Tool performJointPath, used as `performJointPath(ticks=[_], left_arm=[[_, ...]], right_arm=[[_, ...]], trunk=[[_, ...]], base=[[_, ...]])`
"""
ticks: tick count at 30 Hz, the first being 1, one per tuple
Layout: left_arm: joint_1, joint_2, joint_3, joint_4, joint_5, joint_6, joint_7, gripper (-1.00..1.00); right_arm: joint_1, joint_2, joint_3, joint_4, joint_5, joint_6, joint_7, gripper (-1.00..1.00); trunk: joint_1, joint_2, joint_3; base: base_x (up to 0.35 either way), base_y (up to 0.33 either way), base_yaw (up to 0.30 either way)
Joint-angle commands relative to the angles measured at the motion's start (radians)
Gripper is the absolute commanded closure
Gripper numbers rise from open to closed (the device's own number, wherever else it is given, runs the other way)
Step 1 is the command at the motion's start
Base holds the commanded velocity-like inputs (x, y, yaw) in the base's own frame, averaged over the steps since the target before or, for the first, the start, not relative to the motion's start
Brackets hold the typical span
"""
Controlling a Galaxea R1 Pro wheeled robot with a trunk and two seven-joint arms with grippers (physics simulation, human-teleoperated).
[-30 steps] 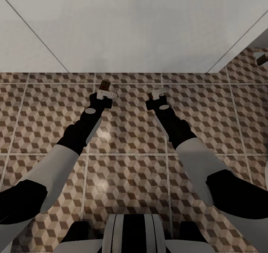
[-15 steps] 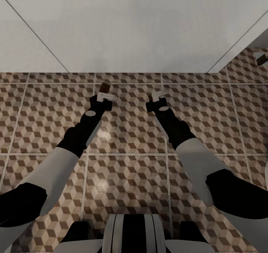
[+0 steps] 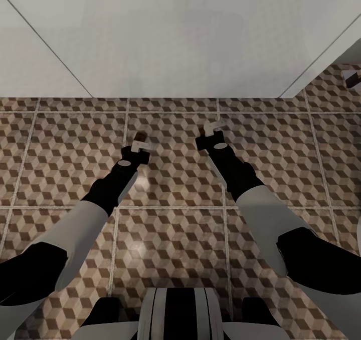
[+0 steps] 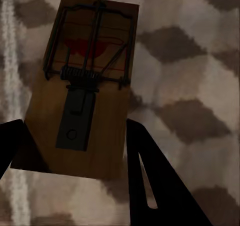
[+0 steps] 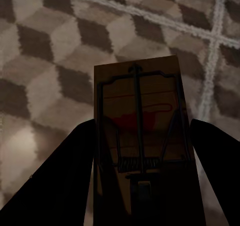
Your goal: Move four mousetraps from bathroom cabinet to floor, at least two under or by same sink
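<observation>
Both hands (image 3: 140, 143) (image 3: 210, 128) grip mousetraps (image 4: 85, 86) (image 5: 140, 136) — over tiles (image 3: 170, 230).

The bathroom floor (image 3: 175, 230) is laid in large square tiles printed with brown, beige and cream cubes, with pale grout lines. A small object (image 3: 352, 78) lies on it at far right, too small to identify.

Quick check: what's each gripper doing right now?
Left gripper: shut on a mousetrap.
Right gripper: shut on another mousetrap.
</observation>
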Motion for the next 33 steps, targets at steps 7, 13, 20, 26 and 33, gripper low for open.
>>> performJointPath(ticks=[7,13,20,26,33], left_arm=[[-0.001,0.0,-0.001,0.075,0.004,-0.043,0.012,1.0],[-0.001,0.0,0.005,0.096,0.004,-0.058,0.012,1.0],[-0.001,0.0,0.006,0.097,0.004,-0.06,0.012,1.0],[-0.001,-0.002,0.006,0.093,0.004,-0.062,0.012,1.0],[-0.001,-0.001,0.006,0.096,0.004,-0.153,0.012,1.0]], right_arm=[[0.0,0.002,0.005,-0.003,0.006,-0.004,-0.003,1.0],[0.0,0.003,0.005,-0.007,0.006,-0.005,-0.002,1.0],[0.0,0.003,0.006,-0.009,0.006,-0.005,-0.001,1.0],[0.0,0.003,0.006,-0.009,0.005,-0.005,0.0,1.0],[0.0,0.004,0.006,-0.009,0.007,-0.004,0.065,1.0]], trunk=[[0.0,0.0,0.0],[0.0,0.0,0.0],[0.0,0.0,0.0],[0.0,0.0,0.0],[0.0,0.0,0.0]], base=[[0.0,0.0,0.0],[0.0,0.0,0.0],[0.0,0.0,0.0],[0.0,0.0,0.0],[0.0,0.0,0.0]])
